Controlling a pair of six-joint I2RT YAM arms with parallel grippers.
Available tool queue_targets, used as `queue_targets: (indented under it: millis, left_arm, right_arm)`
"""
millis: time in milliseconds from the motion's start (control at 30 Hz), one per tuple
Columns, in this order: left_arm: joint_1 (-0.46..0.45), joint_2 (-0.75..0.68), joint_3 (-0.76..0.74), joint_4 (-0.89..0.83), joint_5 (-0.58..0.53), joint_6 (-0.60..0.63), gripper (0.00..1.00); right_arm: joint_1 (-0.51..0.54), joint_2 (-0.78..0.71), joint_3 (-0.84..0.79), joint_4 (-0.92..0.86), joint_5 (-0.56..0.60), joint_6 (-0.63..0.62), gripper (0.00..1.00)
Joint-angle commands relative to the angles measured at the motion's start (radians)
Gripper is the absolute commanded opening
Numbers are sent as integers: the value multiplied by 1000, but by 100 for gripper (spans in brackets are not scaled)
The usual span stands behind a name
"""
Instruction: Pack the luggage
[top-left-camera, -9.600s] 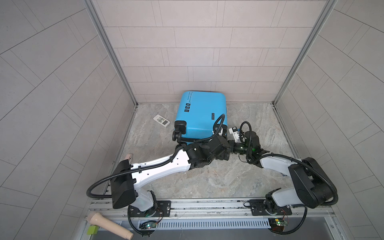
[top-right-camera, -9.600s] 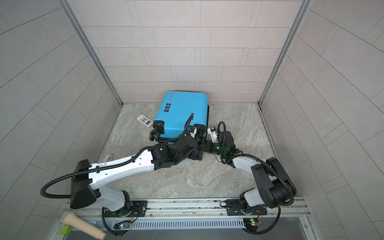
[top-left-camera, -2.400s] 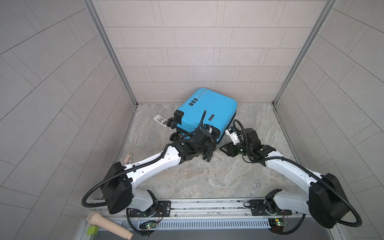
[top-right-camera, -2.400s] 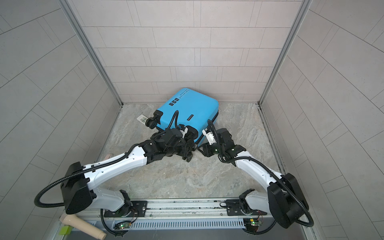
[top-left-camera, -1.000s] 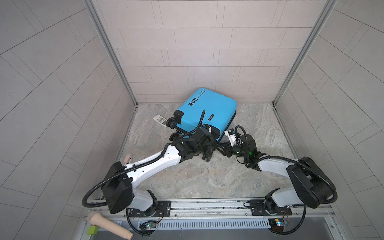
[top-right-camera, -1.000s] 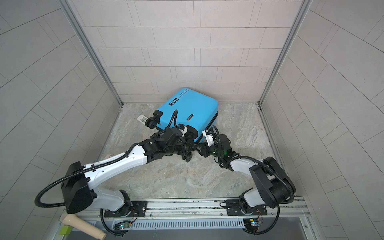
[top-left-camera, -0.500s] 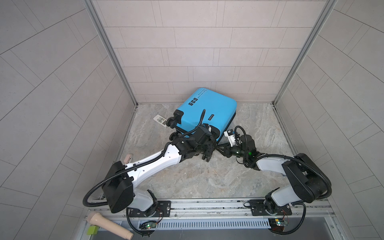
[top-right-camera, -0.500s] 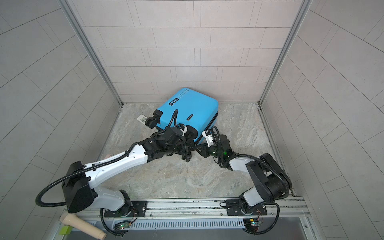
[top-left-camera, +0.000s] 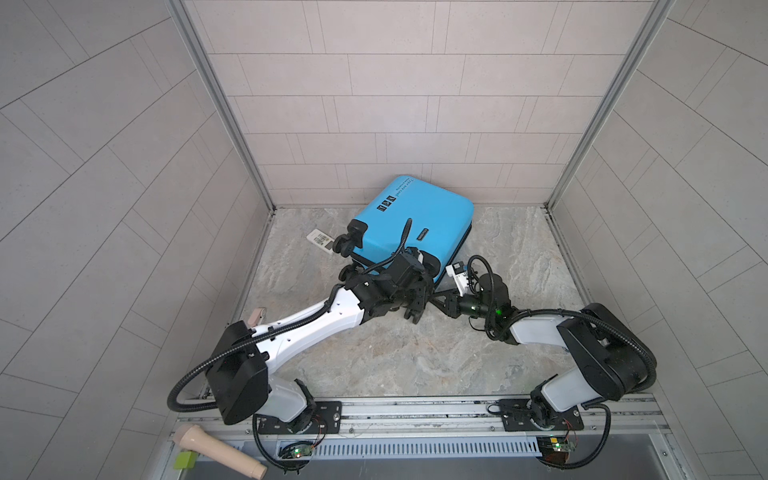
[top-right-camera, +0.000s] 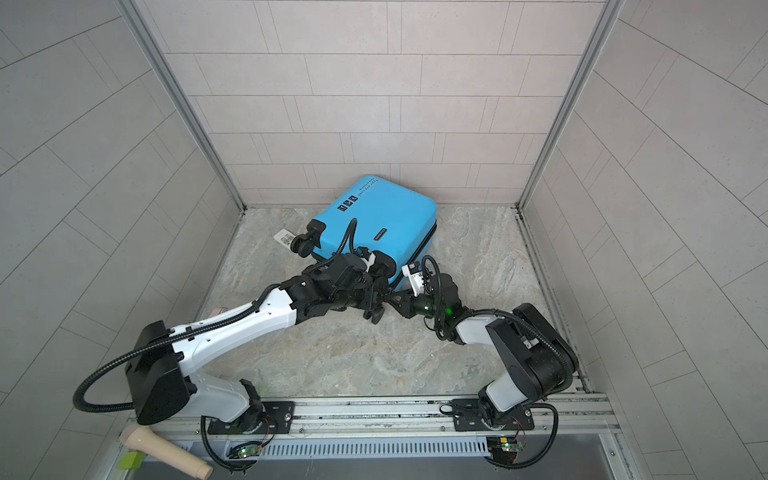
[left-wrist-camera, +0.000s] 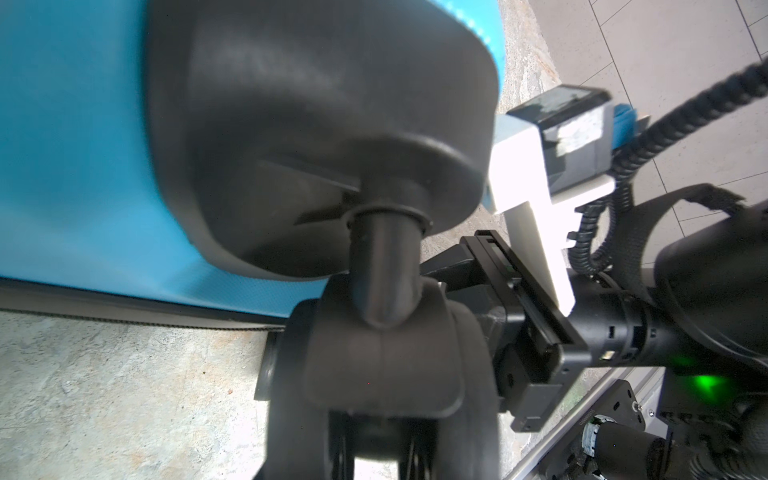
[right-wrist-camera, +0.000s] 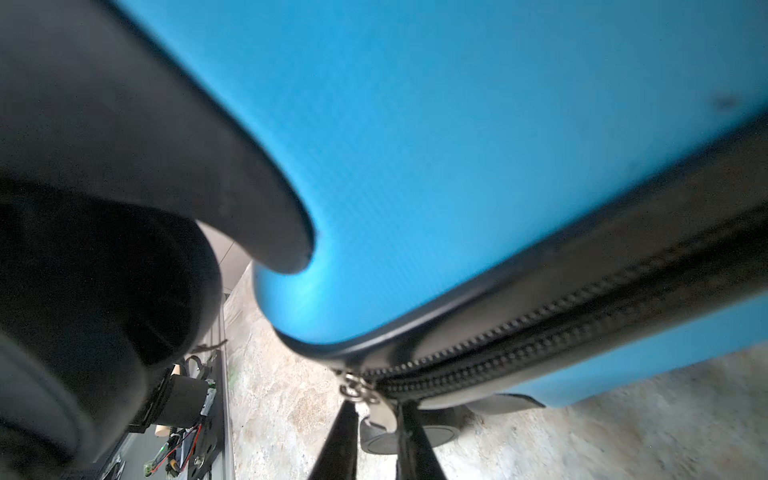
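Where the luggage (top-left-camera: 419, 216) lies: at the rear of the worktop (top-left-camera: 415, 365), flat on one shell and closed. It is turned at an angle, with its far corner close to the back wall, as both top views show.
Shell: bright blue, with black print along the far edge and a small black label near the middle.
Wheel end: faces the left wall and the front rail.
Far wheel (top-left-camera: 344, 246): black and free, just beside a white barcode tag (top-left-camera: 320, 240) lying on the worktop.
Near wheel (left-wrist-camera: 382, 374): black caster at the near corner; its stem runs up into a black housing on the blue shell.
Left end effector (top-left-camera: 415, 307): at the near corner, clamped on the near wheel. The wheel hides most of the fingers in the left wrist view.
Zipper (right-wrist-camera: 582, 345): black, teeth parted along the seam between the two shells.
Pull (right-wrist-camera: 380, 409): silver-white tab at the zipper's end, at the rounded corner.
Right end effector (right-wrist-camera: 376, 413): low over the worktop beside the left one, its two black fingers apart on either side of the pull.
Arms: both reach in from the front rail and meet at the luggage's near corner, tips close together.
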Motion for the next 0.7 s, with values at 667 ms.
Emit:
queue_targets:
  millis: [667]
  left_arm:
    - [4,0,40,39,-8,-49,0]
  right_arm:
    - [3,-27,16,98,118,56,5]
